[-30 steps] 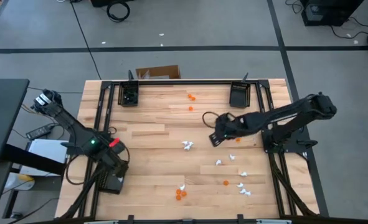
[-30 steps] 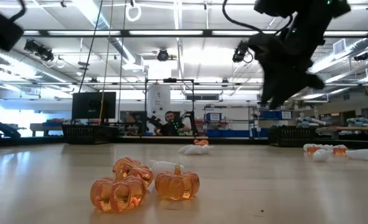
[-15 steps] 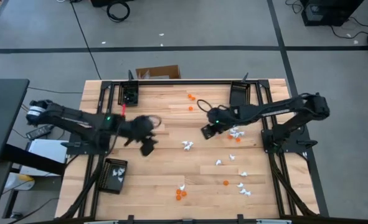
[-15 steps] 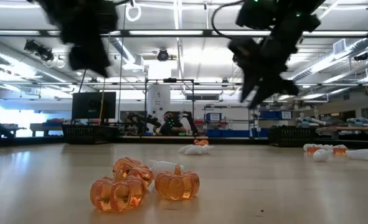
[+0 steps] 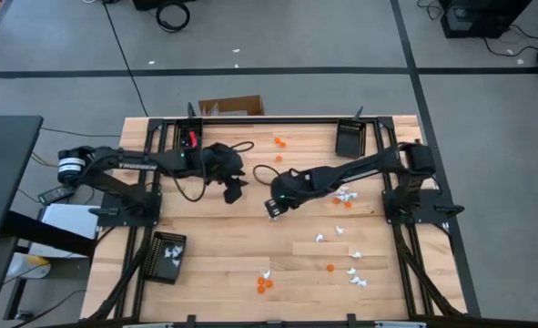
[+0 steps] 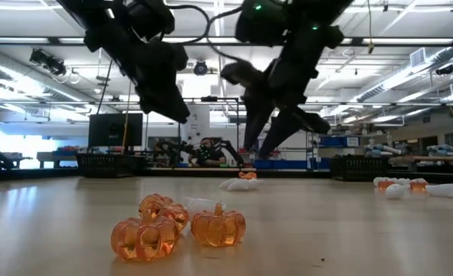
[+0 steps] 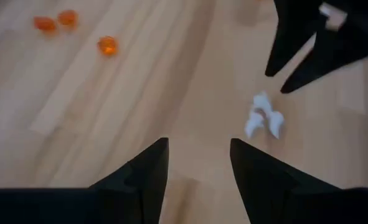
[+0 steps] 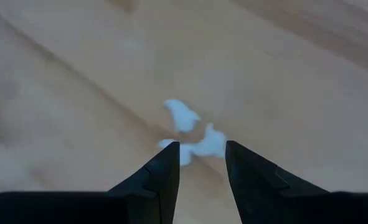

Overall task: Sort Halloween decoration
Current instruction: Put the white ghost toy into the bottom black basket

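Now, the white trio (image 5: 274,212) of trinkets near the table's (image 5: 214,246) middle is the landmark. Far left of it, at the table's near-left corner, a black tray (image 5: 167,256) holds some white pieces. Just left of the trio and a little farther back, the left gripper (image 5: 235,192) hangs above the wood with its jaws apart and nothing between them; its wrist view shows the trio (image 7: 263,118) ahead. Right over the trio stands the right gripper (image 5: 275,208), jaws apart, empty, with the white pieces (image 8: 190,134) showing between its fingers. Behind the trio lie three orange trinkets (image 5: 279,150). To the right, more white ones (image 5: 344,194) lie scattered. In front of the trio, near the table's edge, three orange pumpkins (image 6: 176,226) sit together.
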Controlling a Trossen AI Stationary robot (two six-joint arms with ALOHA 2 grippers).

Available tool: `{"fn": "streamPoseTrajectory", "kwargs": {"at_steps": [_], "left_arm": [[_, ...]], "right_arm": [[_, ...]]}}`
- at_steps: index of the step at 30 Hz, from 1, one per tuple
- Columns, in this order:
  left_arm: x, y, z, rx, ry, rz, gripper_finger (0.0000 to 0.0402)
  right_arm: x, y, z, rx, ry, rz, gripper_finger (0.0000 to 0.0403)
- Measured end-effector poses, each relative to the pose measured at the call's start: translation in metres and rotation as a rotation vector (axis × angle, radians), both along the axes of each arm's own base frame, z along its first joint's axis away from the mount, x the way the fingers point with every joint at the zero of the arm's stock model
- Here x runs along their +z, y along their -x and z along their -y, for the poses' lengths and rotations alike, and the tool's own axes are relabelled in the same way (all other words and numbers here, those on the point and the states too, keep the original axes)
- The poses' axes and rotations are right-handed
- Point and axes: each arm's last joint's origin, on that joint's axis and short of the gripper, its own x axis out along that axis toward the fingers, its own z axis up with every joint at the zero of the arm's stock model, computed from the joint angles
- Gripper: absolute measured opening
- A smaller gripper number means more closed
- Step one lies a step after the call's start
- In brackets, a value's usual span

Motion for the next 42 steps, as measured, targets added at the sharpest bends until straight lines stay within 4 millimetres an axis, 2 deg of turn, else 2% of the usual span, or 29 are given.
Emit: {"fn": "streamPoseTrajectory", "kwargs": {"at_steps": [7,12,18,23,26,33,42], "left_arm": [[0.001,0.004,-0.018,0.072,-0.005,0.011,0.0181],[0.001,0.005,-0.02,0.091,-0.001,0.008,0.0181],[0.0,0.005,-0.02,0.118,0.033,0.005,0.0181],[-0.001,0.006,-0.019,0.115,0.033,-0.01,0.0181],[-0.001,0.006,-0.019,0.107,0.025,-0.011,0.0181],[-0.002,0.007,-0.019,0.024,-0.056,-0.043,0.0181],[-0.006,0.011,-0.018,0.01,-0.051,-0.103,0.0181]], "right_arm": [[-0.016,-0.024,-0.002,-0.032,-0.063,-0.08,0.0137],[-0.025,-0.028,-0.004,-0.1,-0.123,-0.105,0.0136],[-0.02,-0.022,-0.003,-0.141,-0.089,-0.129,0.0136],[-0.008,-0.015,-0.001,-0.178,-0.05,-0.147,0.0136],[-0.015,-0.011,0.001,-0.182,-0.042,-0.203,0.0136],[-0.023,-0.013,0.005,-0.191,-0.047,-0.209,0.0137],[-0.033,-0.006,0.023,-0.236,-0.044,-0.225,0.0122]]}}
